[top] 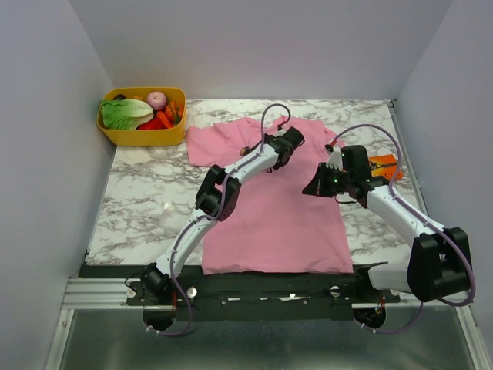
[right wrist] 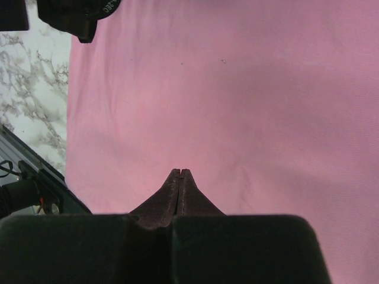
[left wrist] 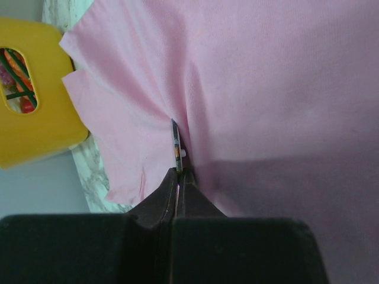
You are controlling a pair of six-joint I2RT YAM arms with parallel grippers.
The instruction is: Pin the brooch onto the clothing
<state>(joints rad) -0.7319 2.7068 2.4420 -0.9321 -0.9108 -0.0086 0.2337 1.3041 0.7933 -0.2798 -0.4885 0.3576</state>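
Note:
The pink T-shirt lies flat on the marble table, neck at the far side. My left gripper is over the shirt's upper chest; in the left wrist view it is shut on the brooch, seen edge-on as a thin strip sticking out past the fingertips. The cloth is creased into a fold right at the brooch. My right gripper hovers over the shirt's right side; in the right wrist view it is shut and empty above smooth pink cloth.
A yellow tub of vegetables stands at the far left corner, also at the left of the left wrist view. An orange object lies right of the shirt. The metal rail runs along the near edge.

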